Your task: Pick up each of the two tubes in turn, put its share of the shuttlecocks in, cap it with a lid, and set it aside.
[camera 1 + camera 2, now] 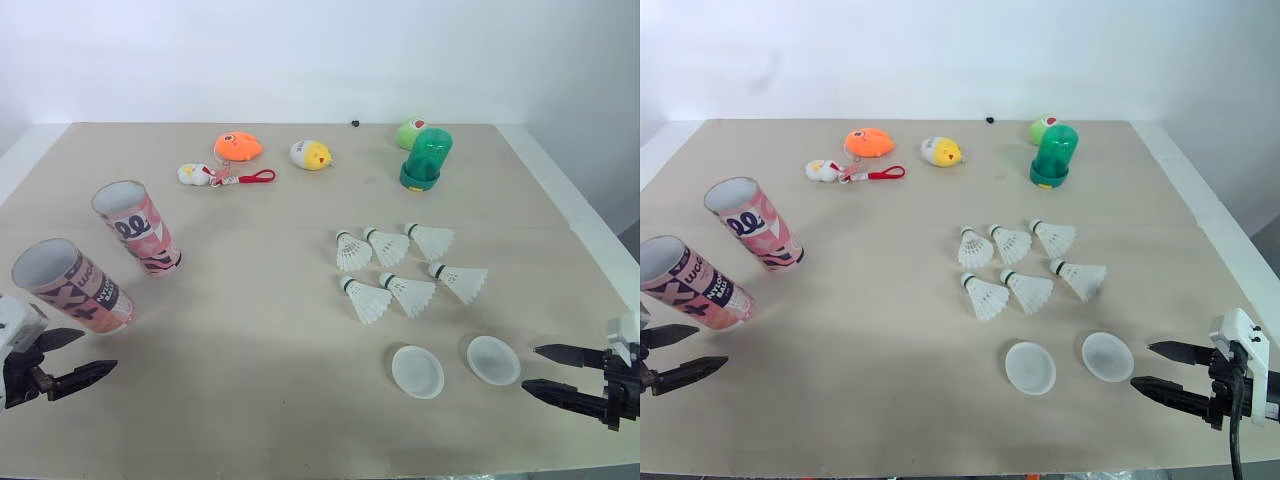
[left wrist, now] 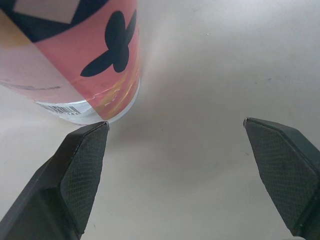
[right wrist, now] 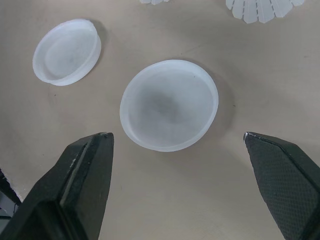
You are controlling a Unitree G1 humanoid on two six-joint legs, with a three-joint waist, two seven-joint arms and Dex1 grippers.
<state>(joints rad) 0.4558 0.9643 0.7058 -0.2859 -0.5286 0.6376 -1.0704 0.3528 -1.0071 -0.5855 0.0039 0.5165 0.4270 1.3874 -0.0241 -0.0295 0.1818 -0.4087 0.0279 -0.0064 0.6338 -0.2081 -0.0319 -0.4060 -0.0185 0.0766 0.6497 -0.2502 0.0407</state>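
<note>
Looming tube (mouth cut off)

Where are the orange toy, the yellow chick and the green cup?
orange toy (image 1: 238, 146): left eye view, middle of its body.
yellow chick (image 1: 311, 155): left eye view, middle of its body.
green cup (image 1: 427, 156): left eye view, its side.

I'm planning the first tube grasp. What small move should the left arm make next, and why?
Probably ease the open left gripper forward and sideways to bracket the nearer tube: it stands uncapped just ahead, its base off one finger's tip rather than between the fingers.
</note>
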